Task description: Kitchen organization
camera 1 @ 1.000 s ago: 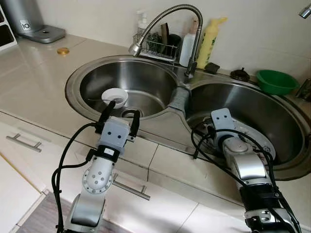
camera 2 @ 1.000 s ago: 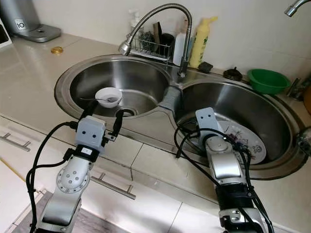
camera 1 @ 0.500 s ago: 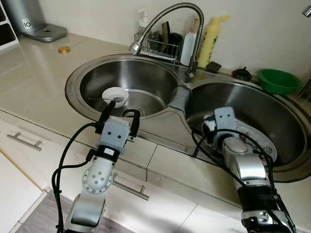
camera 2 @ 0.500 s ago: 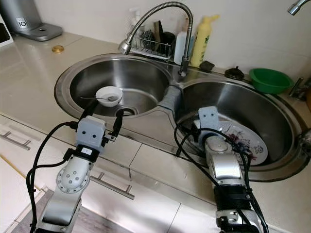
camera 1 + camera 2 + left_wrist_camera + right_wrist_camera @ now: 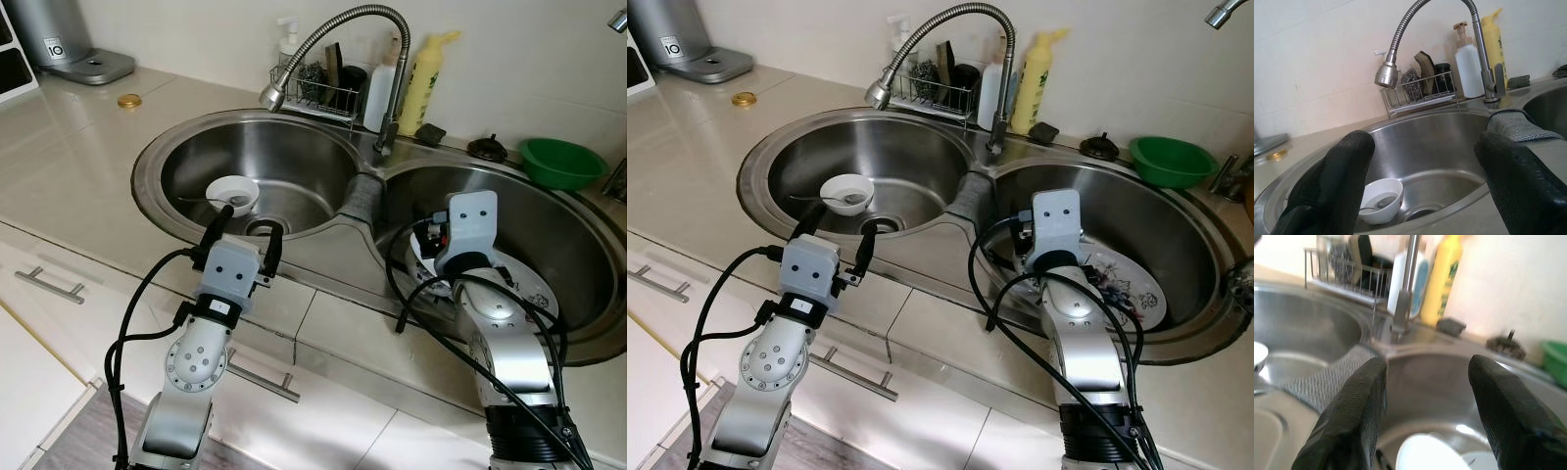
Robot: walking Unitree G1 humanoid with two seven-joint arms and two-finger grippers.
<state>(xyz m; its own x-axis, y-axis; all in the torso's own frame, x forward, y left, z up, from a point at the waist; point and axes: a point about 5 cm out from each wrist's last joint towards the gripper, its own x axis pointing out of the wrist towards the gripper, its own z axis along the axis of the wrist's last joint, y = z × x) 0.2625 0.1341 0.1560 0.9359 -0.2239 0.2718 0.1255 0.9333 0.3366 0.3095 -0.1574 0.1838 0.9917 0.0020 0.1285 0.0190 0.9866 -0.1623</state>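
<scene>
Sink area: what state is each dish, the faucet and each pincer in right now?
White bowl: upright in the left basin, spoon resting in it.
Patterned plate: lying flat in the right basin.
Faucet: no water running, spout over the left basin.
Green bowl: upright on the counter.
Left pincer: open, empty.
Right pincer: open, empty.

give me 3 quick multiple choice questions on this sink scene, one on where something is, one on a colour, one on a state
1. Where is the white bowl?
A. left basin
B. right basin
C. on the counter

2. What colour is the bowl right of the sink?
A. red
B. green
C. blue

3. How is the left end effector?
A. shut on a spoon
B. shut on a cloth
C. open, holding nothing

Answers:
1. A, it sits by the left basin's drain with a spoon in it.
2. B, it is plainly green.
3. C, its fingers stand apart with only the basin between them.
</scene>
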